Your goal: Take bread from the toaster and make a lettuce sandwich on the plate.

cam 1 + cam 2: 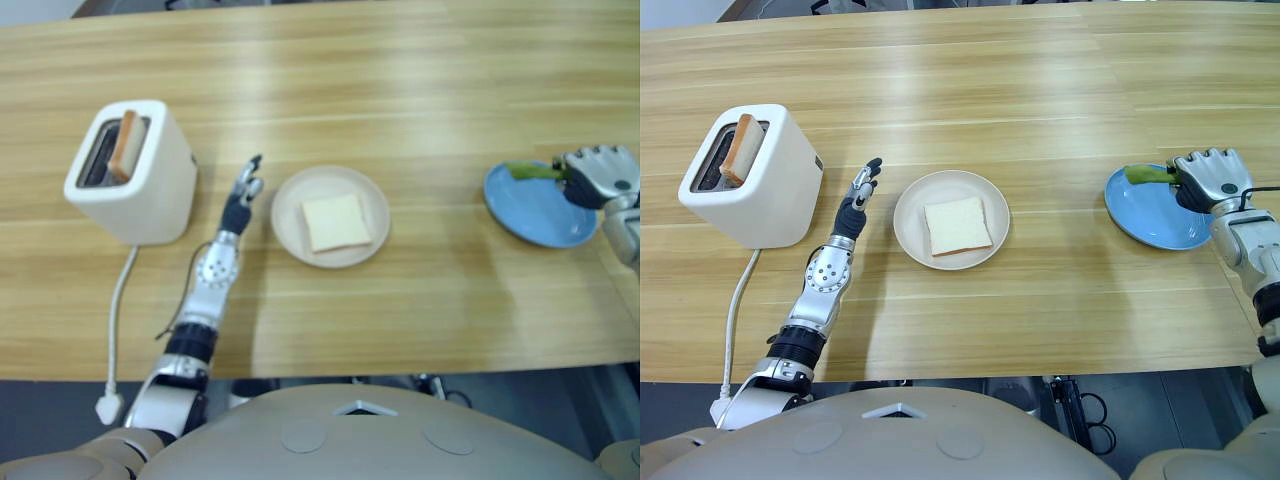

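A white toaster (752, 180) stands at the left with one slice of bread (738, 148) sticking up from a slot. A beige plate (951, 219) in the middle holds a single slice of white bread (957, 226). My left hand (859, 196) hovers between toaster and plate, fingers straight and holding nothing. At the right, my right hand (1206, 177) is over the blue plate (1150, 215), curled on a green lettuce leaf (1146, 174) that pokes out to its left.
The toaster's white cord (734, 320) runs down over the table's front edge to a plug (108, 408). Bare wooden tabletop (1040, 90) stretches behind and between the plates.
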### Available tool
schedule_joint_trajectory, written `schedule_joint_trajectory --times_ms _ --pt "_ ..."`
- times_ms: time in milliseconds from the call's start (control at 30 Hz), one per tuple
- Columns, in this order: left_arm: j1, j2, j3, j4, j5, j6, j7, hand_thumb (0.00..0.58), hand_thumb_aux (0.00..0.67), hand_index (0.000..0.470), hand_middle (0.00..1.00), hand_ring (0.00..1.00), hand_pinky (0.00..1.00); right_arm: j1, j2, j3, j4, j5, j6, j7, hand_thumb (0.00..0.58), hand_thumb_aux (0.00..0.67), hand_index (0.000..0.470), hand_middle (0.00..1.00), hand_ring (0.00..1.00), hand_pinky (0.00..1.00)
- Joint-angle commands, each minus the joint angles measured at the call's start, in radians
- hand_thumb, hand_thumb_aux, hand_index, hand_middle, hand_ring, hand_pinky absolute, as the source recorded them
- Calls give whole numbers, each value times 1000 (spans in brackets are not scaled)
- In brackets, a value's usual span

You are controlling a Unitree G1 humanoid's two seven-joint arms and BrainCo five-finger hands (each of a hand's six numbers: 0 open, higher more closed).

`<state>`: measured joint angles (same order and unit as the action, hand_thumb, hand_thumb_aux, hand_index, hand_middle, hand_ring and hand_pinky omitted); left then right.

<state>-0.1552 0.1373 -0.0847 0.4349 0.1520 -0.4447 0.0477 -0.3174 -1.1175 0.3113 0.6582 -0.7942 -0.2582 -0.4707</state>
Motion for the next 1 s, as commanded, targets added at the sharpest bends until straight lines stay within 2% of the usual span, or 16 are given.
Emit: schedule_joint_trajectory --times_ms 33,200,367,533,667,800,1000 --pt "-3 0 7 13 8 6 1 0 0 0 0 0 0 67 -13 -80 -213 18 50 50 580 670 460 1000 1000 1000" --pt "-15 -1 10 29 8 3 3 0 0 0 0 0 0 120 60 -138 -493 9 97 128 580 670 460 1000 1000 1000" --pt "-35 -3 9 53 8 -3 5 0 0 0 0 0 0 69 234 -70 -633 -18 91 223 580 670 460 1000 1000 1000" --pt "-52 -5 7 73 8 -8 5 0 0 0 0 0 0 -4 412 42 -561 -52 37 273 580 670 460 1000 1000 1000" --pt "-51 -3 7 73 7 -11 4 0 0 0 0 0 0 -53 515 122 -417 -72 -8 282 580 670 460 1000 1000 1000" --pt "-51 0 6 73 8 -11 1 0 0 0 0 0 0 -69 553 153 -305 -82 -38 280 580 670 460 1000 1000 1000" --pt "-41 1 7 63 9 -9 3 0 0 0 0 0 0 -47 543 149 -302 -77 -55 285 580 670 460 1000 1000 1000"
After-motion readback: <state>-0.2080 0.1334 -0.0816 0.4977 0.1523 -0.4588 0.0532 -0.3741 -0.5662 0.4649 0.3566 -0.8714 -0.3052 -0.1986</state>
